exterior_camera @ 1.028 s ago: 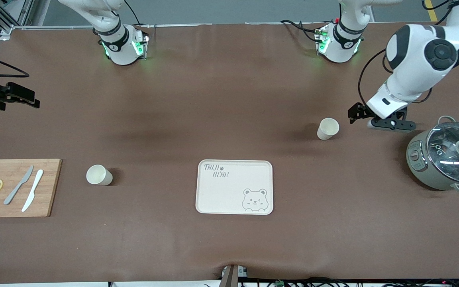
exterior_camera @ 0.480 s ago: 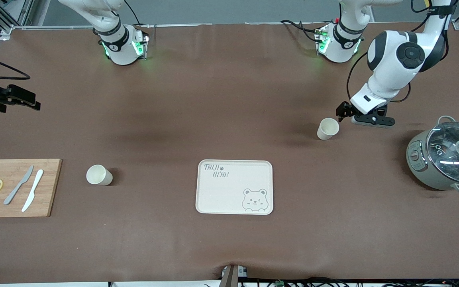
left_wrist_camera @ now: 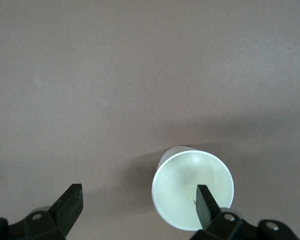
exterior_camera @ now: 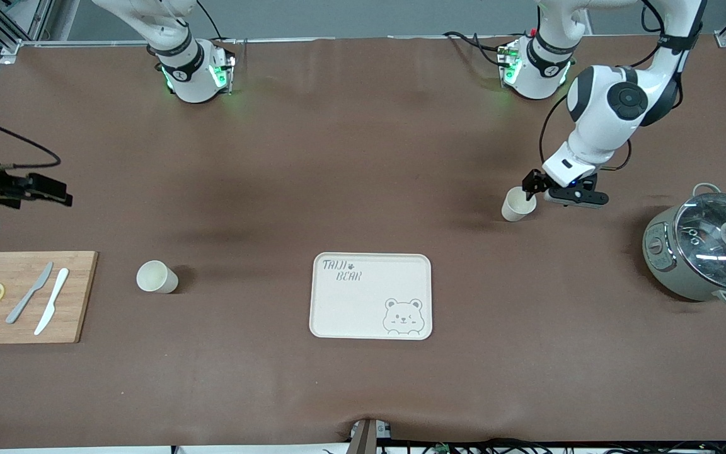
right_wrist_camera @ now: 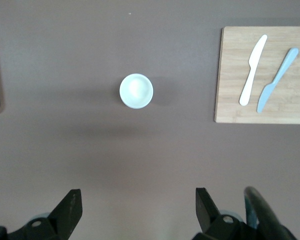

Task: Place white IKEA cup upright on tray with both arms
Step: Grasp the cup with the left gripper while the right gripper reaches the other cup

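The left gripper [exterior_camera: 532, 184] hovers jaws apart at the upright white cup [exterior_camera: 518, 203]: one finger [left_wrist_camera: 206, 204] sits over its mouth, the other well clear, so the rim lies off-centre between them. The tray [exterior_camera: 370, 296] lies nearer the camera. The right gripper [right_wrist_camera: 135, 210], jaws apart, hangs above the desk, a second cup [right_wrist_camera: 136, 90] ahead.

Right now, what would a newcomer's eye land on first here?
The left gripper is open at the rim of one upright white cup, one finger over its mouth. The cream bear-printed tray lies bare, nearer the front camera. The right gripper, also open, hangs above a second white cup.
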{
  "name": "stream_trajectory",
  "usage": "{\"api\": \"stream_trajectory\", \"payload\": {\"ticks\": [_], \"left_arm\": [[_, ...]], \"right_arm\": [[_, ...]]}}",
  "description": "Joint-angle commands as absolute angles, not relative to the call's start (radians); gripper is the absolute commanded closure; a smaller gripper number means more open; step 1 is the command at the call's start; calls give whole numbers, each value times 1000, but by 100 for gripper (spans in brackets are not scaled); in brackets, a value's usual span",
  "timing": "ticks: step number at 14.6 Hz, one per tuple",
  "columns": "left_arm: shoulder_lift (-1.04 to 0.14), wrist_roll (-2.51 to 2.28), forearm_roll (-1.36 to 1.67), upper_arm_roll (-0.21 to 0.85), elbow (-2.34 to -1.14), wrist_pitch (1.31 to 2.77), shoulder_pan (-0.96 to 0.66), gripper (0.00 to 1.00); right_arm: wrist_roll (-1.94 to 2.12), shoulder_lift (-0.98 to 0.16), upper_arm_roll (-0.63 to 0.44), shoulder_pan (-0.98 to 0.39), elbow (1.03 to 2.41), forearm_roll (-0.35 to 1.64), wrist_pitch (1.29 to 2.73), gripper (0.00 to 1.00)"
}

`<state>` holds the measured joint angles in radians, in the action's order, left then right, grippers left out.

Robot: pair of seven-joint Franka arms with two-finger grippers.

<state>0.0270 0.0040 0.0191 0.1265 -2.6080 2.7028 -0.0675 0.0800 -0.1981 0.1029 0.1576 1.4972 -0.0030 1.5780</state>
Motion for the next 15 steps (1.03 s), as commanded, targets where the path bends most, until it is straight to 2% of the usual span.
{"api": "stream_trajectory", "payload": {"ticks": [1, 5, 9, 15], "left_arm": [[0, 15, 25, 138, -2644, 2799, -64, 0], [-58, 15, 25, 138, -2668, 2911, -64, 0], [-81, 15, 25, 138, -2678, 2944, -63, 0], [-92, 15, 25, 138, -2678, 2944, -64, 0]], "right_arm": [[66, -224, 109, 160, 1569, -25, 1691, 0], [66, -248, 109, 156, 1739, -25, 1940, 0], [77, -342, 109, 156, 1740, -25, 1980, 0], [89, -414, 109, 158, 1743, -25, 2054, 0]]}}
